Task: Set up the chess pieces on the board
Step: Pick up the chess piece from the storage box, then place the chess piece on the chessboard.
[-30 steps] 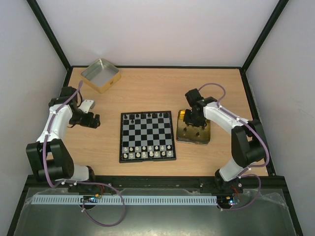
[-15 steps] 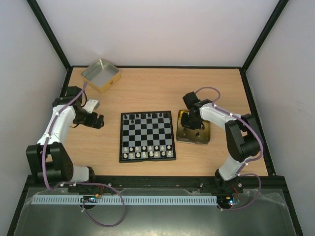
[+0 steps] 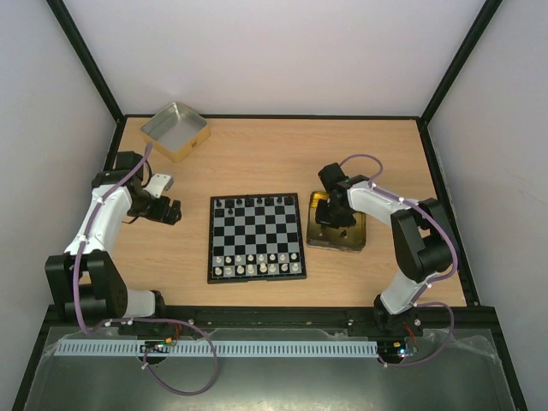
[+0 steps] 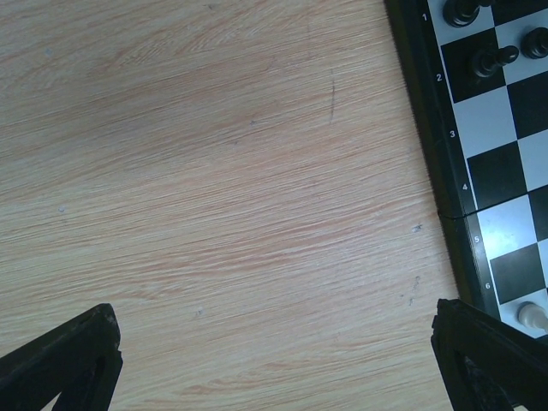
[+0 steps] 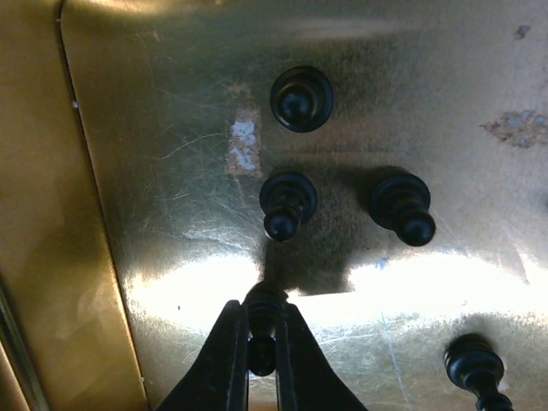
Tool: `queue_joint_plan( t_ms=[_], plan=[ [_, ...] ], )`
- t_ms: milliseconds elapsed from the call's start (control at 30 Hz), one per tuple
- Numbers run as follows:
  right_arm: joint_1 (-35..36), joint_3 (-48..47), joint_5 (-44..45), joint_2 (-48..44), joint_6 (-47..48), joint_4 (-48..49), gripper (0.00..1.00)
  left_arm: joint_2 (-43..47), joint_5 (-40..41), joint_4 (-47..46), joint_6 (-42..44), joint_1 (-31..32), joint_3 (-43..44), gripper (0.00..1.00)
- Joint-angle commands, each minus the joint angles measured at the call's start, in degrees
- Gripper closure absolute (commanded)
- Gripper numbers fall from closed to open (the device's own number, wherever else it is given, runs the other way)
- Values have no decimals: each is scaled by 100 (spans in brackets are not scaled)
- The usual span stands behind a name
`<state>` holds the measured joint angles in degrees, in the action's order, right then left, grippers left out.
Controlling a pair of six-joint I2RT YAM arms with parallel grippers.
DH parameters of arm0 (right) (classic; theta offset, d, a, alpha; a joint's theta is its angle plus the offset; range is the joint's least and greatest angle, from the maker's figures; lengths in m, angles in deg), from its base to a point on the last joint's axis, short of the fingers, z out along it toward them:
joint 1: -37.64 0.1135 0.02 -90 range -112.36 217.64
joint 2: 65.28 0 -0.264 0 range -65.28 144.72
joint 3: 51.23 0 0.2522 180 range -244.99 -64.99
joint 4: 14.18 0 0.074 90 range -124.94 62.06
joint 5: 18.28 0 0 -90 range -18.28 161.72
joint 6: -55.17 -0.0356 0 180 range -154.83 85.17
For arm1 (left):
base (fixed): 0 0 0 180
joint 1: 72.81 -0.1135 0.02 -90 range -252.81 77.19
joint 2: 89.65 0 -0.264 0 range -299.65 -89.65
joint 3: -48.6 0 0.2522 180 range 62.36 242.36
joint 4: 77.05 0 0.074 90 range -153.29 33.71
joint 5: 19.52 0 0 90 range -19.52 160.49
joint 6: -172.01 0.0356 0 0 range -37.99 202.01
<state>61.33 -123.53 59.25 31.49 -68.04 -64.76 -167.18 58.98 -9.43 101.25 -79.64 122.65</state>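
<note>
The board lies mid-table, with silvery-white pieces along its near rows and a few black chess pieces on its far row. In the right wrist view my right gripper is shut on a black pawn standing on the floor of the gold tin. Several more black pawns stand loose in that tin. From above, the right gripper reaches down into the gold tin. My left gripper hangs open over bare wood left of the board, its fingers wide apart and holding nothing.
A silver-lined square tin sits at the far left corner. The left wrist view shows the board's edge, three black pieces and one white piece. Black frame posts and pale walls ring the table.
The right gripper has settled lower into the gold tin and its jaws have shut on a black pawn. The left arm moved slightly toward the board, then stayed still.
</note>
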Motion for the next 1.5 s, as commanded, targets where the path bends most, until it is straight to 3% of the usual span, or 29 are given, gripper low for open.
queue_joint_plan(
  t_ms=[0,200,467,800,1067,1467],
  plan=[
    [14,-4,214,-121,86,-240,97,46,57,-70,-58,55,-104,1],
    [232,-388,497,-371,79,-673,98,-55,127,-184,-103,77,-133,1],
    [1280,-1543,851,-344,-85,-1604,97,-194,92,-419,-198,77,-172,1],
    [2331,-3862,684,1223,231,-2398,97,-417,61,-788,-461,77,-208,1],
    [2572,-5533,372,2723,244,-2563,97,-401,25,-973,-619,68,-281,1],
    [2657,-6221,257,3532,70,-2270,96,-249,54,-1078,-685,62,-327,1]
  ],
)
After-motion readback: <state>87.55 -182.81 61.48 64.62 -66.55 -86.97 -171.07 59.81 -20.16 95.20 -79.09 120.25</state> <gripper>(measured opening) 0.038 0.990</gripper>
